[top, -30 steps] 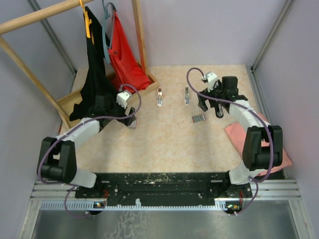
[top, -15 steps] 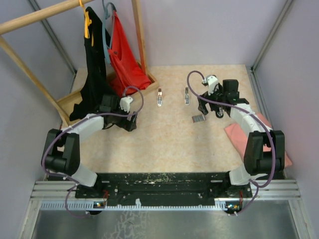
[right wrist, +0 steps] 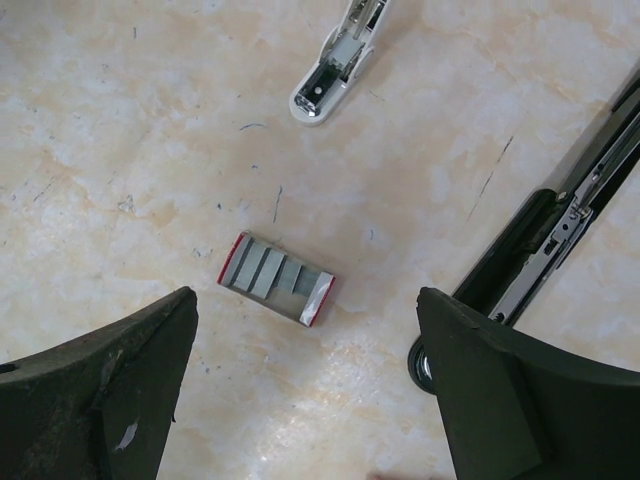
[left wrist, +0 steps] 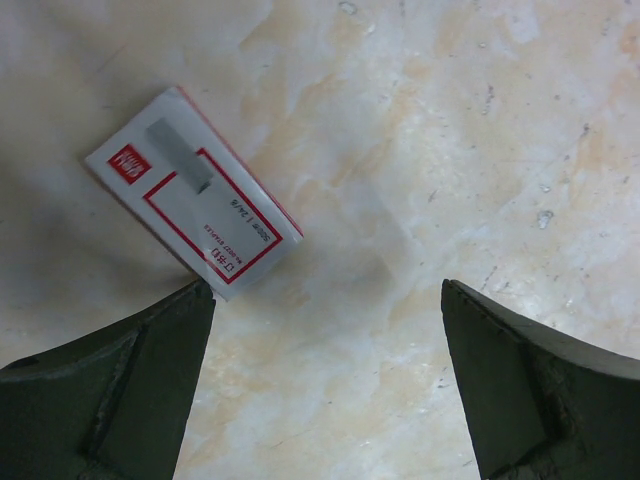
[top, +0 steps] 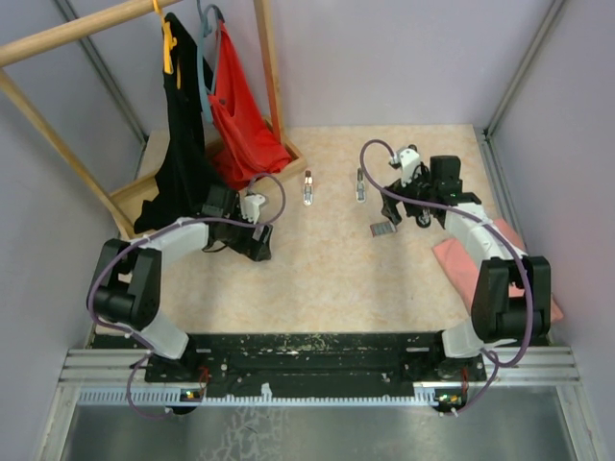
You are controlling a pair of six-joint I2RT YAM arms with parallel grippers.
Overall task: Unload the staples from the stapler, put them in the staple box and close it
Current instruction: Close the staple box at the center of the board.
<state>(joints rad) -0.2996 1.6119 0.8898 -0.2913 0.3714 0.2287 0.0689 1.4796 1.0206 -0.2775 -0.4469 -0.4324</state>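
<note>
Stapler [right wrist: 540, 240], slim, black, opened flat at three o'clock beside the right claw [right wrist: 305, 300], jaws apart and empty, left claw [left wrist: 328, 285] likewise apart: probably light, rigid, slippery; take hold across one narrow arm at mid-length.

Left hand [left wrist: 328, 298] and right hand [right wrist: 304, 298] gape wide.

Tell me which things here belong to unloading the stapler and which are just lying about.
Job:
stapler; its staples, not clearly visible

Lying about:
closed staple box
open box tray
silver clip
pink cloth
hanging clothes
</note>
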